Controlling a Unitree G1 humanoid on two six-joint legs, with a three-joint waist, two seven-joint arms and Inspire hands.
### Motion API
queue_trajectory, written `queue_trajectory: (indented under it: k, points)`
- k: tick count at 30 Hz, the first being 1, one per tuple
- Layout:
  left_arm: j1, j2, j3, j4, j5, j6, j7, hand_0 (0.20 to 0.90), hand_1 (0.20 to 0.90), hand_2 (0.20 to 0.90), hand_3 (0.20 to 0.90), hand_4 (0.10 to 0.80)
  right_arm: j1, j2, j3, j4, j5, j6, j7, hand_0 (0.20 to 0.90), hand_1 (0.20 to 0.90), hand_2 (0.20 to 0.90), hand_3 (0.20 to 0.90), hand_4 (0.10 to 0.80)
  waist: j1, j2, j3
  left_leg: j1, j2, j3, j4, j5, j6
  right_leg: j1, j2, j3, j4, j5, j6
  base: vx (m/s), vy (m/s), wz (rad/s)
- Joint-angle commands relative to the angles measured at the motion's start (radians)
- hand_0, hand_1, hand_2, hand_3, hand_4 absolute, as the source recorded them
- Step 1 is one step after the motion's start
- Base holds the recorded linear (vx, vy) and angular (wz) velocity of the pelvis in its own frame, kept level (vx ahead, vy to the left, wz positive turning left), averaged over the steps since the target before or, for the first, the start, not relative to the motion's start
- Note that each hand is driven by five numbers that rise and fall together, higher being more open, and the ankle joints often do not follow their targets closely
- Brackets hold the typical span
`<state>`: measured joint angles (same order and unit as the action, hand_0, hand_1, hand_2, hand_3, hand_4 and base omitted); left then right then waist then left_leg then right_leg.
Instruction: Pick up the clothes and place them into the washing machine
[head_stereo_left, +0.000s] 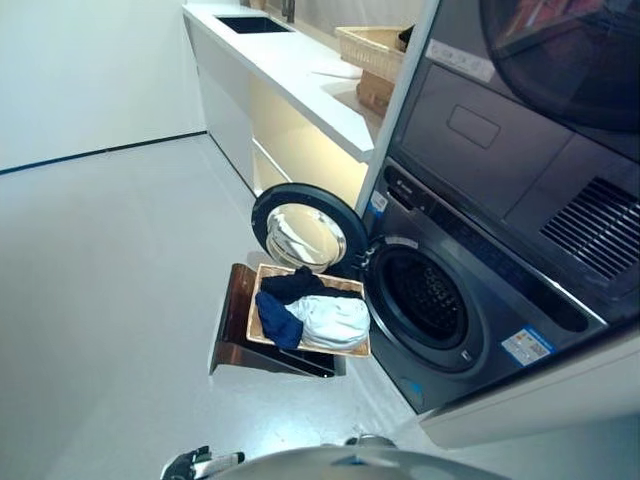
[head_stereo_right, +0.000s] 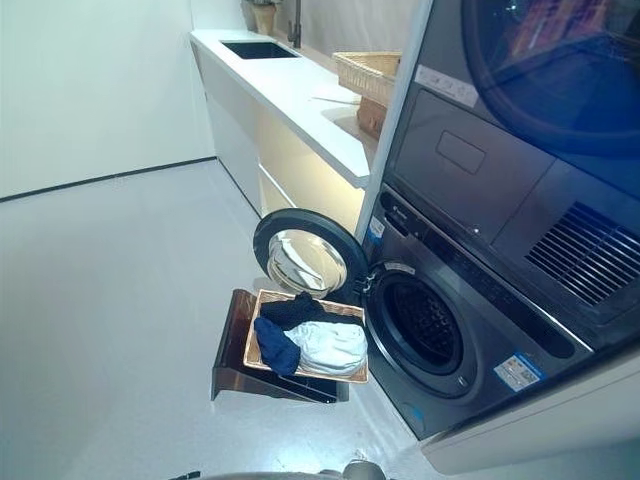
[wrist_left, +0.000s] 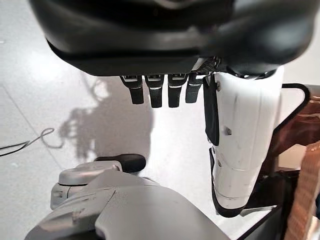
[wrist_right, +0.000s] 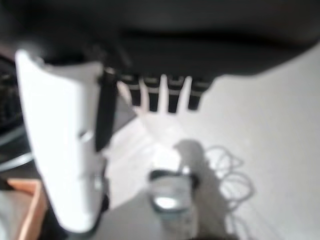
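The washing machine (head_stereo_left: 470, 310) stands at the right of the scene, beneath a second stacked unit (head_stereo_left: 530, 130). Its round door (head_stereo_left: 305, 235) is swung fully open toward the counter (head_stereo_left: 290, 70), and the drum opening (head_stereo_left: 425, 300) is exposed. No garment is visible inside the drum, as far as the head views show; its depth is dark and cannot be fully checked.

Just beside the open door, on the floor (head_stereo_left: 110, 290), a dark stand (head_stereo_left: 235, 335) carries a shallow wooden tray (head_stereo_right: 262, 298). The clothes (head_stereo_right: 310, 335) lie in this tray — a black piece at the far end, a blue piece on the side away from the machine, a white piece nearest the drum. All three appear untouched. A wicker basket (head_stereo_left: 375, 45) sits on the counter, apart from the work.

The left hand (wrist_left: 235, 140) hangs over bare floor with its fingers (wrist_left: 156, 92) straight and relaxed, white-covered thumb extended, holding nothing; the tray's edge shows just past it. The right hand (wrist_right: 60, 150) is likewise extended and empty, fingers (wrist_right: 172, 95) straight, above the floor.

Assessment: the task has not started in any material sense. The door is already open — one precondition met. Every garment remains to be picked up and loaded, and neither hand is yet at the tray.
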<state>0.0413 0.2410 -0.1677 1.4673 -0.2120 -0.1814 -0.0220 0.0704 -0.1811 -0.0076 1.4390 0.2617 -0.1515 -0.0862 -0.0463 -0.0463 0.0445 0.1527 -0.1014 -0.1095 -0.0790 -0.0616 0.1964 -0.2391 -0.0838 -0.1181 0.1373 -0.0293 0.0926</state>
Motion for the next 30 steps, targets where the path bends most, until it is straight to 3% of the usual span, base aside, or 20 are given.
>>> queue_trajectory:
  k: [1, 3, 7, 9, 10, 20, 23, 25, 30]
  points:
    - [-0.027, 0.001, 0.033, 0.021, -0.013, -0.041, 0.004, 0.900, 0.900, 0.900, 0.900, 0.800, -0.032, -0.034, -0.021, 0.025, 0.027, -0.034, -0.021, 0.900, 0.900, 0.900, 0.900, 0.800, -0.016, 0.006, -0.008, 0.006, -0.018, 0.042, -0.008, -0.062, -0.117, 0.013, -0.005, 0.055, -0.125, 0.194, 0.019, 0.129, -0.030, 0.13]
    - [-0.024, -0.003, 0.028, 0.022, -0.023, -0.042, 0.008, 0.900, 0.900, 0.900, 0.900, 0.800, -0.024, -0.031, -0.024, 0.020, 0.022, -0.034, -0.023, 0.900, 0.900, 0.900, 0.900, 0.800, -0.025, -0.004, -0.007, 0.025, -0.019, 0.030, -0.008, -0.074, -0.119, -0.003, 0.011, 0.090, -0.161, 0.224, 0.025, 0.140, -0.037, 0.13]
    - [-0.022, -0.005, 0.026, 0.025, -0.031, -0.043, 0.014, 0.900, 0.900, 0.900, 0.900, 0.800, -0.011, -0.027, -0.024, 0.016, 0.019, -0.033, -0.018, 0.900, 0.900, 0.900, 0.900, 0.800, -0.033, -0.008, -0.009, 0.044, -0.012, 0.013, -0.007, -0.079, -0.125, -0.007, 0.023, 0.104, -0.135, 0.222, 0.024, 0.163, -0.069, 0.20]
    - [-0.022, -0.007, 0.026, 0.022, -0.034, -0.040, 0.013, 0.900, 0.900, 0.900, 0.900, 0.800, -0.005, -0.029, -0.021, 0.007, 0.017, -0.036, -0.018, 0.900, 0.900, 0.900, 0.900, 0.800, -0.037, -0.006, -0.016, 0.056, -0.003, 0.007, -0.002, -0.084, -0.131, -0.014, 0.034, 0.091, -0.076, 0.190, 0.016, 0.187, -0.123, 0.17]
    - [-0.021, -0.010, 0.029, 0.025, -0.031, -0.042, 0.012, 0.900, 0.900, 0.900, 0.900, 0.800, -0.003, -0.028, -0.020, 0.011, 0.014, -0.037, -0.020, 0.900, 0.900, 0.900, 0.900, 0.800, -0.031, -0.005, -0.031, 0.058, 0.001, 0.008, -0.003, -0.089, -0.137, 0.009, 0.031, 0.054, -0.084, 0.175, 0.010, 0.179, -0.129, 0.08]
    - [-0.032, -0.029, 0.026, 0.003, -0.046, -0.052, 0.022, 0.900, 0.900, 0.900, 0.900, 0.800, -0.047, -0.070, -0.021, -0.006, 0.019, -0.051, -0.030, 0.900, 0.900, 0.900, 0.900, 0.800, -0.026, 0.020, -0.075, 0.054, 0.047, 0.014, 0.032, -0.072, -0.177, 0.045, 0.073, 0.020, -0.095, 0.122, -0.018, 0.167, -0.128, 0.06]
    - [-0.032, -0.032, 0.028, 0.001, -0.051, -0.053, 0.023, 0.900, 0.900, 0.900, 0.900, 0.800, -0.051, -0.070, -0.022, -0.005, 0.018, -0.050, -0.032, 0.900, 0.900, 0.900, 0.900, 0.800, -0.018, 0.023, -0.078, 0.053, 0.054, 0.028, 0.047, -0.057, -0.185, 0.060, 0.081, 0.004, -0.113, 0.124, -0.025, 0.124, -0.099, -0.23]
    - [-0.031, -0.033, 0.040, -0.010, -0.055, -0.053, 0.023, 0.900, 0.900, 0.900, 0.900, 0.800, -0.047, -0.069, -0.012, -0.011, 0.001, -0.046, -0.032, 0.900, 0.900, 0.900, 0.900, 0.800, 0.000, 0.015, -0.086, 0.051, 0.062, 0.065, 0.072, -0.032, -0.202, 0.085, 0.097, -0.048, -0.164, 0.134, -0.022, 0.127, -0.124, -0.51]
    - [-0.040, -0.039, 0.037, -0.016, -0.054, -0.052, 0.021, 0.900, 0.900, 0.900, 0.900, 0.800, -0.039, -0.072, -0.014, -0.008, 0.008, -0.046, -0.026, 0.900, 0.900, 0.900, 0.900, 0.800, 0.001, 0.008, -0.090, 0.029, 0.068, 0.076, 0.148, -0.021, -0.212, 0.101, 0.110, -0.037, -0.165, 0.115, -0.036, 0.108, -0.104, -0.06]
